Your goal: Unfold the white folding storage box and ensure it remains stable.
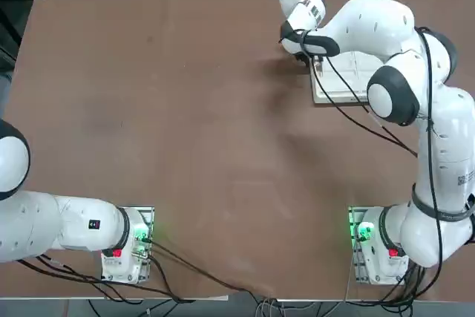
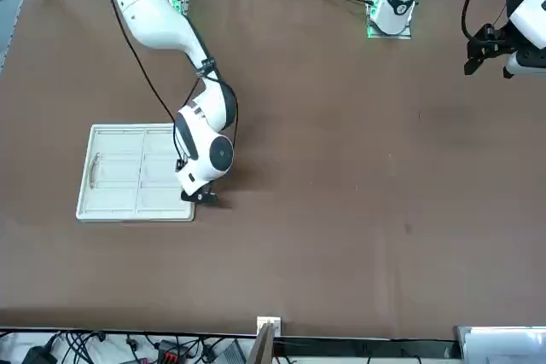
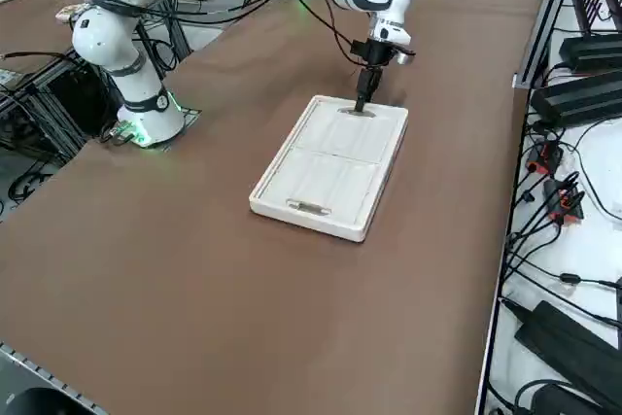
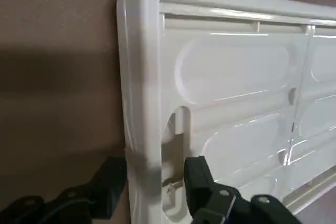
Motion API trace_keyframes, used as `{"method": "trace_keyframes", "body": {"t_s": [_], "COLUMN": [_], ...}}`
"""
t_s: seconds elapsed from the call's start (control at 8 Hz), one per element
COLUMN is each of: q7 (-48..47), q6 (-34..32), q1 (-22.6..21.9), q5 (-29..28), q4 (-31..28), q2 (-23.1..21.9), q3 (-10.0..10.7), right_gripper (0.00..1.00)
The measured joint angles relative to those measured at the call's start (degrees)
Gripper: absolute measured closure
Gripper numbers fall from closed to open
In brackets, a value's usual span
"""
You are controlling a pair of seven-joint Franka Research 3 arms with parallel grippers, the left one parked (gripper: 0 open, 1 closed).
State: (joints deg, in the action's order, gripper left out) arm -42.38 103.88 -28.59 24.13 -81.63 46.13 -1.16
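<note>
At wrist view — gripper [image 4: 152, 184] straddles box [image 4: 231, 93] rim; overhead hides it.

**Pale crate, dark fingers, brown table**

The off-white rectangular plastic folding storage box [image 3: 330, 167] is one plain creamy tone, its moulded panels glossy with pale highlights and no print. The right gripper [image 4: 152, 190] has matte black fingers [image 4: 202, 184]; the arm behind it is white with black joint bands. The flat table [image 1: 185, 146] is an even, unpatterned reddish brown, darker where shadows fall.
</note>
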Motion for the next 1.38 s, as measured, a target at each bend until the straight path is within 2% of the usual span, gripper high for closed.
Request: {"method": "trace_keyframes", "body": {"t_s": [0.62, 0.75, 1.38], "q7": [0.0, 0.0, -0.1], "q6": [-0.9, -1.2, -1.0], "q1": [-0.1, -0.2, -0.3], "q5": [0.0, 0.0, 0.0], "q4": [0.0, 0.0, 0.0], "q2": [0.0, 0.0, 0.0], "q3": [0.0, 0.0, -0.2], "right_gripper": [0.4, 0.45, 0.55]}}
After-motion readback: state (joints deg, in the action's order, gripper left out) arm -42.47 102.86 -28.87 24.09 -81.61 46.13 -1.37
